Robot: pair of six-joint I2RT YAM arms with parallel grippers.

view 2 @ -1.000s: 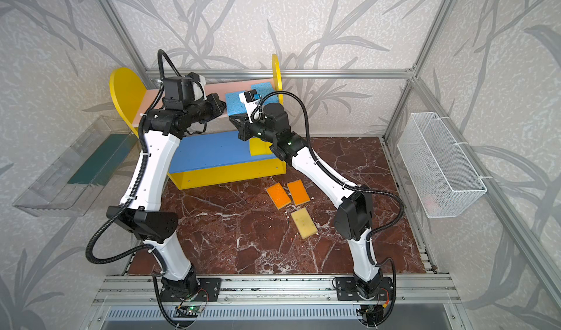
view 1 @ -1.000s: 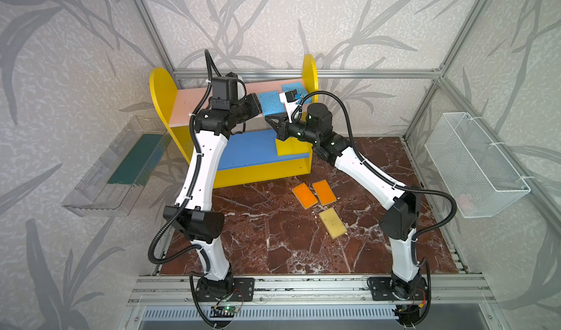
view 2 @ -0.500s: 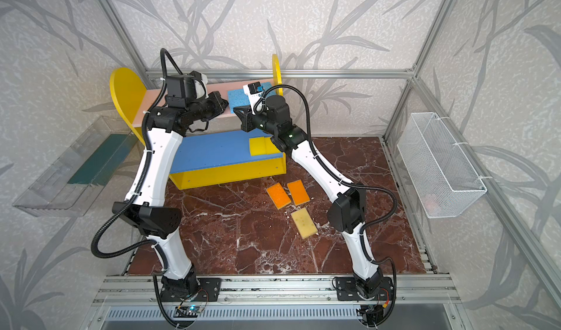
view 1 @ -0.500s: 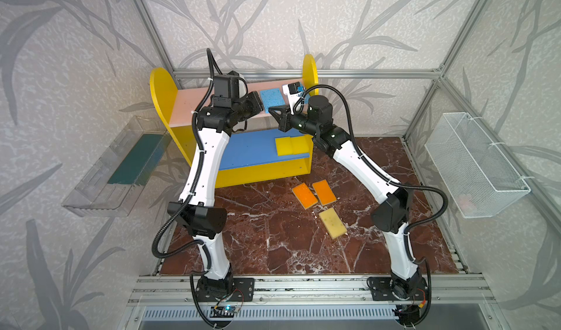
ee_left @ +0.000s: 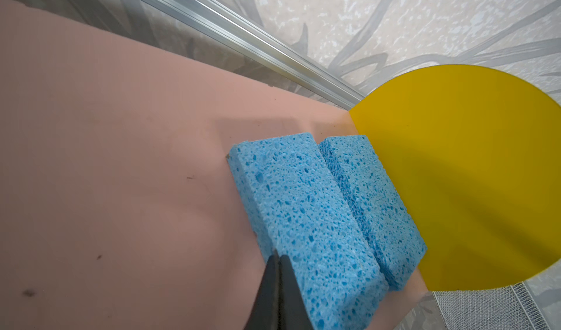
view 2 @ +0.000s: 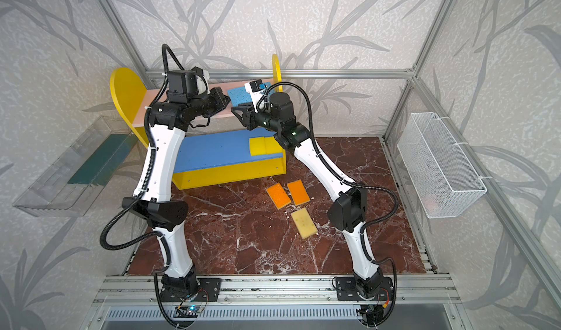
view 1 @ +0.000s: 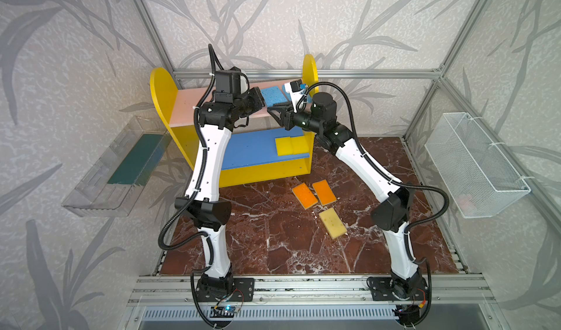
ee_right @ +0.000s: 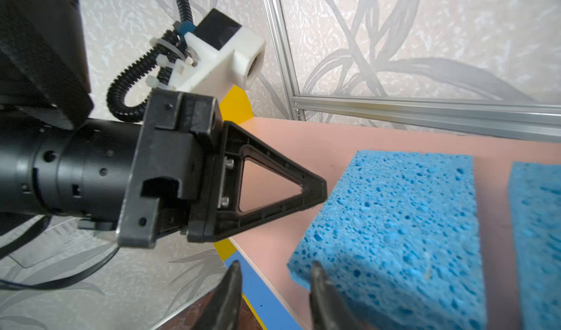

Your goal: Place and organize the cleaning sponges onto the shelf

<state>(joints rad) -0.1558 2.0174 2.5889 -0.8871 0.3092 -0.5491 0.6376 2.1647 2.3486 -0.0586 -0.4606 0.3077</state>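
The shelf [view 1: 162, 100] stands at the back, with a pink upper board [ee_left: 121, 161] and a blue middle board [view 1: 249, 149]. Two blue sponges [ee_left: 303, 216] [ee_left: 373, 198] lie side by side at the pink board's right end. My left gripper [ee_left: 277, 257] is shut and empty, its tip at the nearer sponge's left side. My right gripper [ee_right: 275, 264] hangs open at the board's front edge, beside that sponge's [ee_right: 394, 222] corner, holding nothing. Two yellow sponges [view 1: 293, 145] lie on the blue board. Two orange sponges [view 1: 304, 195] [view 1: 324, 191] and a pale yellow one [view 1: 332, 222] lie on the floor.
A clear tray [view 1: 121, 167] with a dark green liner hangs on the left wall. A white wire basket [view 1: 473, 164] hangs on the right wall. An aluminium frame rail [ee_left: 243, 34] runs just behind the shelf. The floor is dark red marble [view 1: 273, 246].
The right gripper was shut and now stands open at the pink board's front edge. The nearer blue sponge lies farther back on the board than a second ago. The left gripper stays shut.
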